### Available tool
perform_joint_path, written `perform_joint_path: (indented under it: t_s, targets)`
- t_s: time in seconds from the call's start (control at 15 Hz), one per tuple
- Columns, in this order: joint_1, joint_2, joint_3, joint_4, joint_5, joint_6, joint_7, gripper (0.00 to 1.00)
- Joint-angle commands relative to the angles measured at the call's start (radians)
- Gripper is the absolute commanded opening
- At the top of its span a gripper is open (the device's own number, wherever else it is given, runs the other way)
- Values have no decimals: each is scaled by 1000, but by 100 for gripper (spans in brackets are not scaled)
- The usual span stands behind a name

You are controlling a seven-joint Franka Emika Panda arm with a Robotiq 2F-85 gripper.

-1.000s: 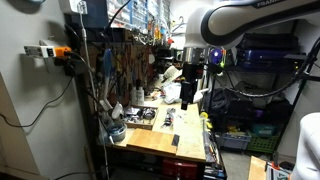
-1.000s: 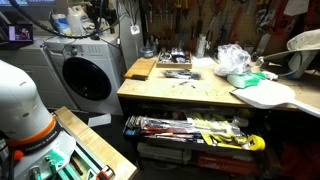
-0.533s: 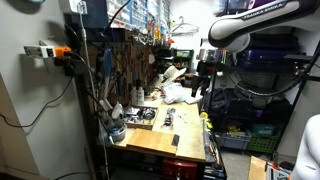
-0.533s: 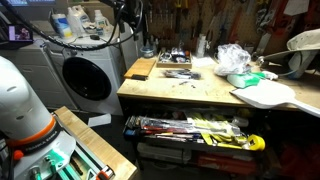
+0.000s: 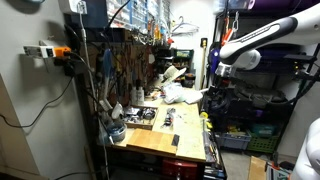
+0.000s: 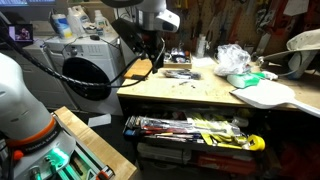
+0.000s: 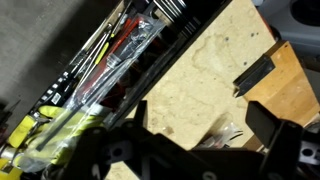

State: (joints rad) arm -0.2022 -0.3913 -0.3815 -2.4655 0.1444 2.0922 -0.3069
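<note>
- Since the picture a second earlier, the arm had swung from the washing machine's side in toward the desk (image 6: 190,95). The pincer (image 6: 150,58) had also come more fully into an exterior view that showed less of it before.
- Beside the desk, off its left end as that view showed it, stood a washing machine (image 6: 85,75), clear of the arm.
- On the desk's left corner lay a wooden board (image 6: 140,68), flat on the top. The pincer hung off to one side of it without touching, and the board was the thing nearest to it.
- In the wrist view the fingers (image 7: 270,130) stood wide apart with nothing between them, and bare desk top showed in the gap.
- Under the desk's front edge an open drawer (image 6: 190,130) full of tools stuck out.
- Toward the desk's right end sat a white plastic bag (image 6: 232,58), well apart from the pincer.
- As a judgement, the step in hand looked like an approach through the air, with no contact made. A next move would call for bringing the wide jaws down to the open drawer's front to move it.
</note>
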Motion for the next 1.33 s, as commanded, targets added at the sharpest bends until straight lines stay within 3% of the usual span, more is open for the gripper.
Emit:
perform_joint_path:
  t_s: [0.0,0.33,0.6,0.67,0.87,1.27]
  targets:
    - [-36,114,-83,-16,63,90,-97,100]
    - [-77,338,-150,16,212,197,-152,100]
    - [-151,539,-123,70,309,225,-131,100]
    - [-156,420,-100,15,253,218,-124,100]
    - [-187,515,-86,53,270,223,-117,100]
    - [-189,529,-80,69,273,223,-115,100]
